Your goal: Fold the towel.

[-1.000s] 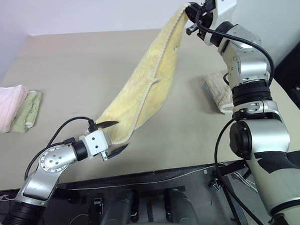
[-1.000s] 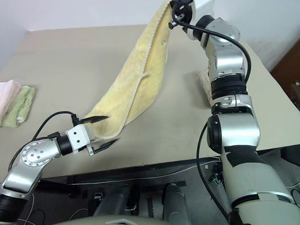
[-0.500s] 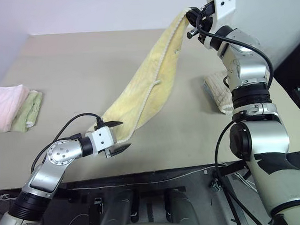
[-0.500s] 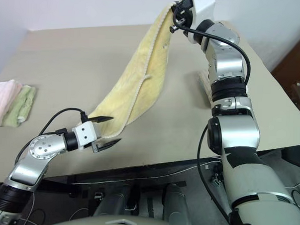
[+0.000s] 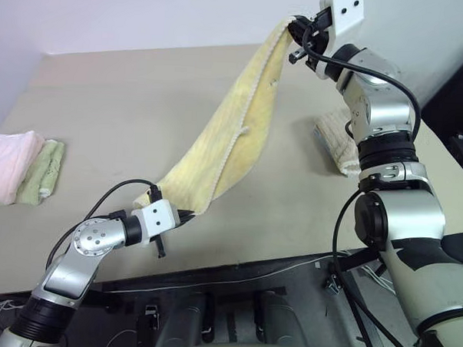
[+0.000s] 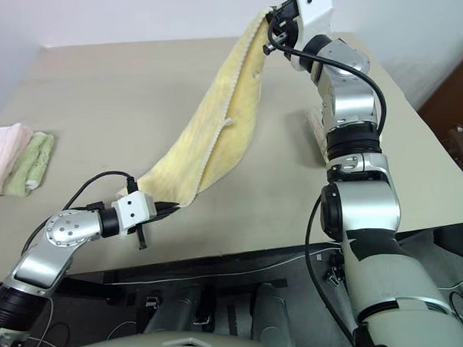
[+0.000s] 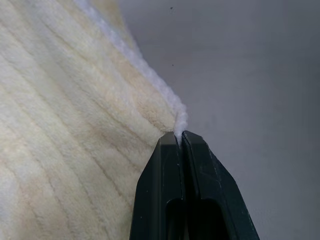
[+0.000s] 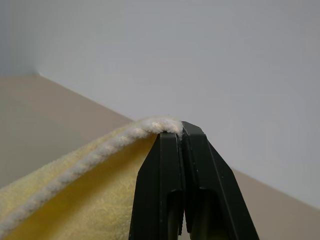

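Hiding pinched towel (image 5: 233, 135) corners, both grippers clamped

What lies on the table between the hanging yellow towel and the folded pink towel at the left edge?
Next to the pink towel lies a folded light green towel; from there to the yellow towel, the left eye view shows bare table.

Beige table (image 5: 126, 115) with folded towels (image 5: 20, 168)

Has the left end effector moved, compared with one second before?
Yes. The left end effector shifted a little away from the folded pink towel, toward the yellow towel, and it has closed on that towel's hem.
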